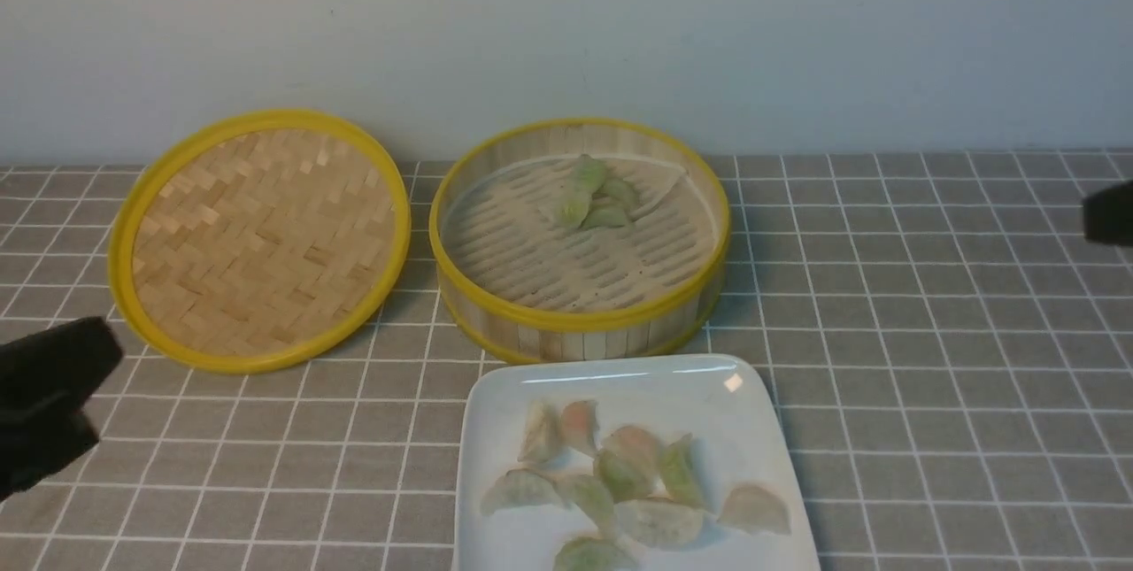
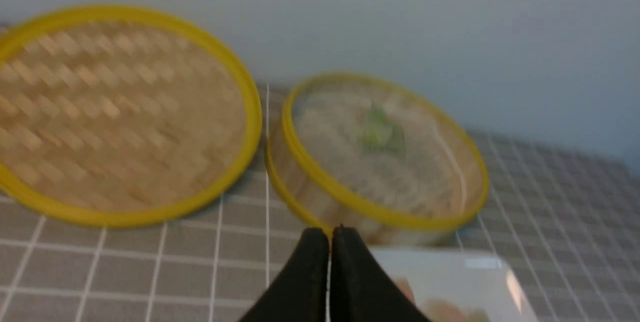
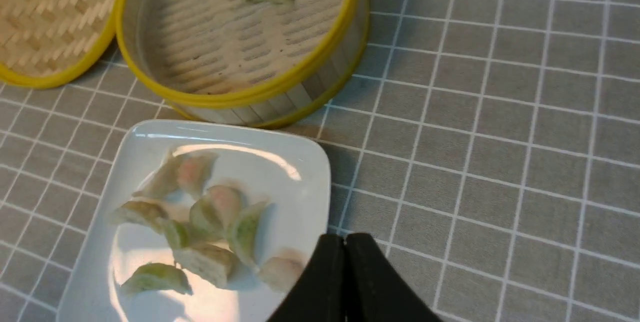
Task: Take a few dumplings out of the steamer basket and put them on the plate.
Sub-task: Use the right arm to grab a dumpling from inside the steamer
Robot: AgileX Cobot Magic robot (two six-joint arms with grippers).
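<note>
The basket [image 1: 580, 320] stands at the middle of the checked cloth [image 1: 929, 332], close to the wall [image 1: 566, 22]. The lid [image 1: 257, 239] lies just beside it on the left, woven side up, its far edge tipped up toward the wall. 4 green dumplings [image 1: 595, 196] lie bunched on the liner in the far half of the basket, touching one another; the rest of the slatted floor is bare. The plate [image 1: 620, 383] sits just in front of the basket, its far rim close to the basket's wall, though contact cannot be told. It holds roughly 10 dumplings [image 1: 633, 482], green, whitish and pinkish, most of them overlapping in a loose heap, with 1 lying a little apart toward the right rim. The left gripper [image 2: 329, 234] hangs over the cloth at the lid's near left, well apart from the plate; its 2 black fingers are pressed together with nothing between them. The right gripper [image 3: 345, 240] is at the far right edge of the front view, well away from the basket. Its fingers also meet, gripping nothing.
</note>
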